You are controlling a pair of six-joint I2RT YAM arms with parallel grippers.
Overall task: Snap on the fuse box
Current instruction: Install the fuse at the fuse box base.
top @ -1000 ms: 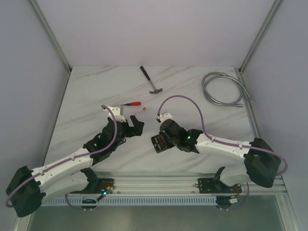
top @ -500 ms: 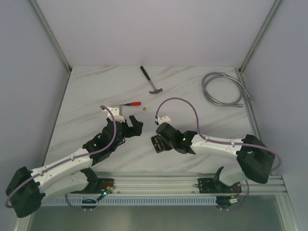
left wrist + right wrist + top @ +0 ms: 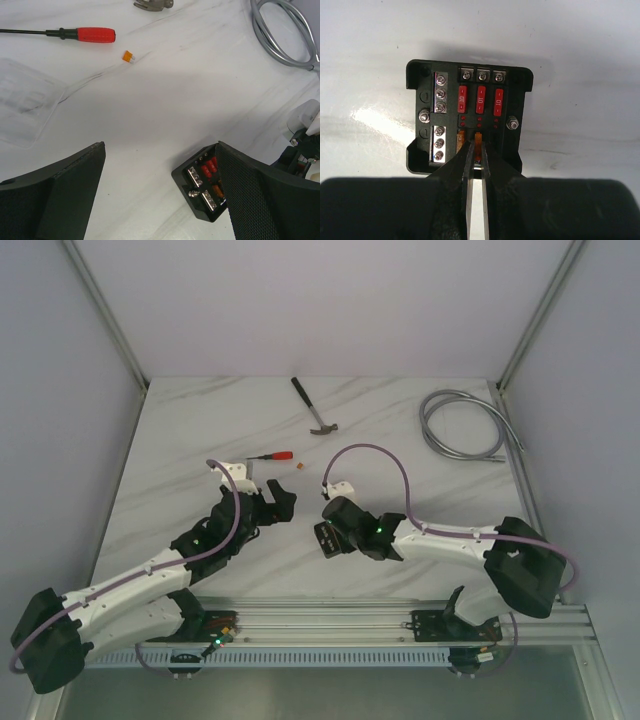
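Low in the frame, the right gripper (image 3: 476, 151) pinches an orange fuse (image 3: 478, 140) in the fuse box (image 3: 470, 121); the left gripper (image 3: 160, 150) gapes wide.

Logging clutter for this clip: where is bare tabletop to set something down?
Bare: the far-left corner beside the hammer; the strip between hammer and grey hose; the patch between hose and right arm. Crowded: the centre, where the left gripper, right gripper, fuse box, screwdriver and loose orange fuse cluster.

Hammer (image 3: 310, 405), red-handled screwdriver (image 3: 276, 455), grey hose (image 3: 424, 422) and orange fuse (image 3: 128, 56) lie on the table (image 3: 200, 430).
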